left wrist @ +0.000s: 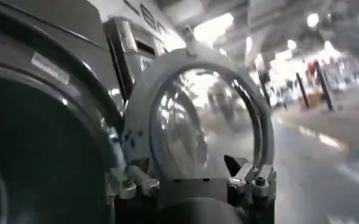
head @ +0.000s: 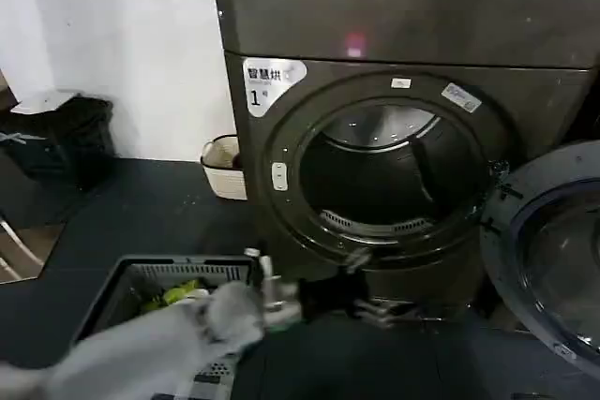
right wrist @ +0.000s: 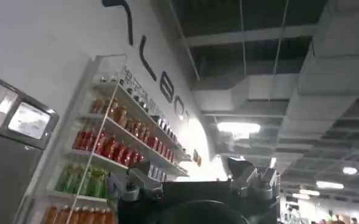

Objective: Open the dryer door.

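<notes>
Our left gripper (head: pixel 323 299) hangs low before the dryer (head: pixel 394 35), just under its drum mouth, fingers spread wide and holding nothing. The dryer door (head: pixel 553 259) stands swung open to that gripper's right. Our right gripper is open and empty.

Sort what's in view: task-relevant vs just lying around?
Job:
- dryer
- dryer door, already swung open to the right
- left gripper, low in front of the drum mouth

Lying about:
- grey basket with green items, on the floor
- white bin by the wall
- black bin, far left
</notes>
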